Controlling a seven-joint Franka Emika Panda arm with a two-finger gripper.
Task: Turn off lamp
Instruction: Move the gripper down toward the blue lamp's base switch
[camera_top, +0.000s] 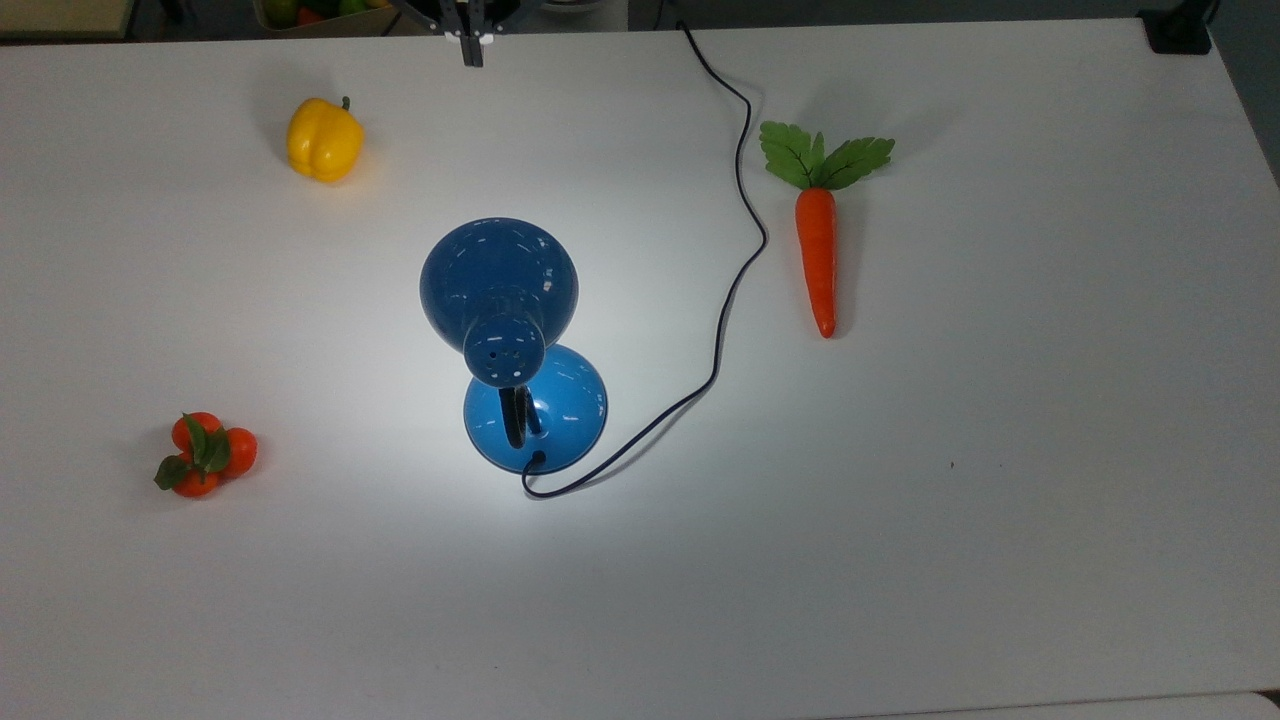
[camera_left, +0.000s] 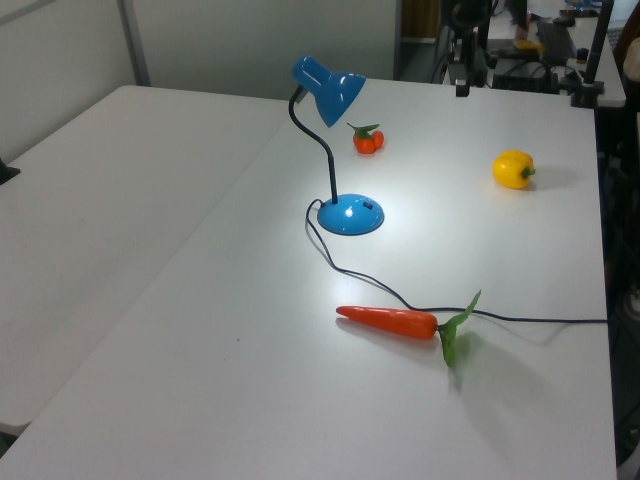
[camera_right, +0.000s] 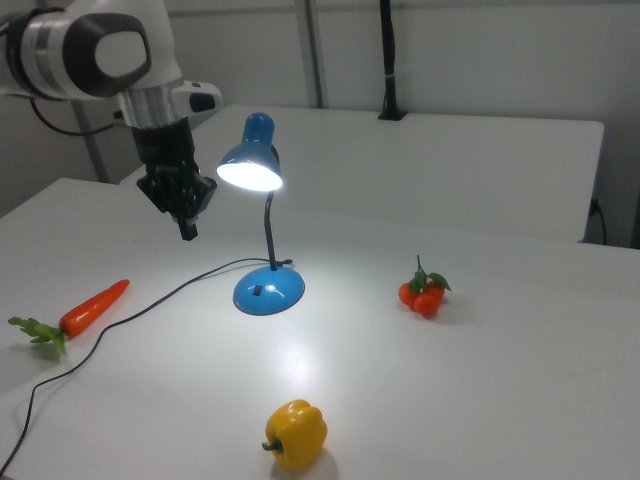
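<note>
The blue lamp stands mid-table and is lit, casting a bright pool on the white table (camera_top: 1000, 500). Its dome shade (camera_top: 498, 270) (camera_left: 328, 85) (camera_right: 250, 165) leans over the round base (camera_top: 560, 400) (camera_left: 350, 216) (camera_right: 268, 291) on a black neck. A small dark switch (camera_right: 257, 291) sits on the base. The thin black cord (camera_top: 735, 260) snakes off to the table's far edge. My gripper (camera_top: 470, 50) (camera_left: 462, 88) (camera_right: 188, 232) hangs in the air well away from the lamp, near the top view's upper edge, fingers shut with nothing in them.
A yellow pepper (camera_top: 324, 139) lies at the top view's upper left. An orange carrot with green leaves (camera_top: 817, 250) lies at the top view's right, beside the cord. A cluster of small red-orange fruits (camera_top: 205, 455) sits at the top view's left.
</note>
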